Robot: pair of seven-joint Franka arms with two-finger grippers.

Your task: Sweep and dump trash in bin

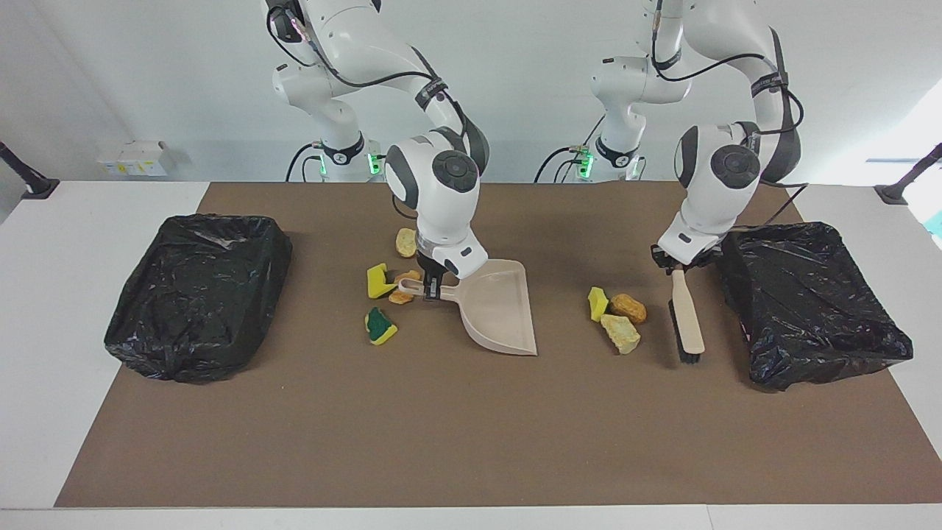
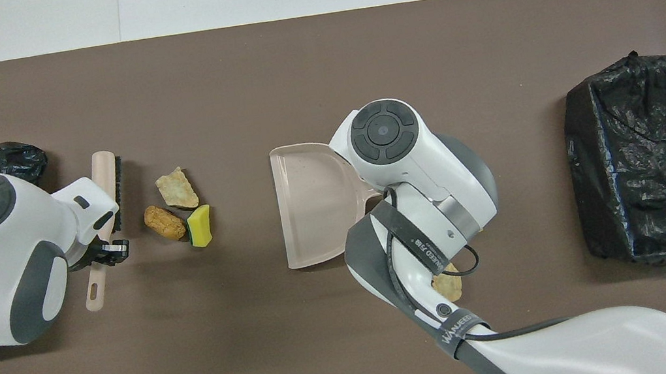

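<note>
Seven trash scraps lie on the worktop: three (image 1: 617,315) clustered near the left arm's end, four (image 1: 390,287) by the dustpan (image 1: 500,309) handle. Two black bins (image 1: 199,294) flank them. Right gripper (image 1: 434,288) fingers clamp the dustpan handle; left gripper (image 1: 677,263) fingers clamp the one brush (image 1: 688,324).

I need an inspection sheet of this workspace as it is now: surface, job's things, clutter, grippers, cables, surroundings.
Surface: brown mat on a white table.
Job's things: three scraps between dustpan and brush; four scraps by the dustpan's handle; two black-lined bins at the table's ends.
Clutter: nothing seen.
Grippers: left gripper shut on the brush's handle; right gripper shut on the dustpan's handle.
Cables: black cables along both arms.
Surroundings: white box by the wall.
</note>
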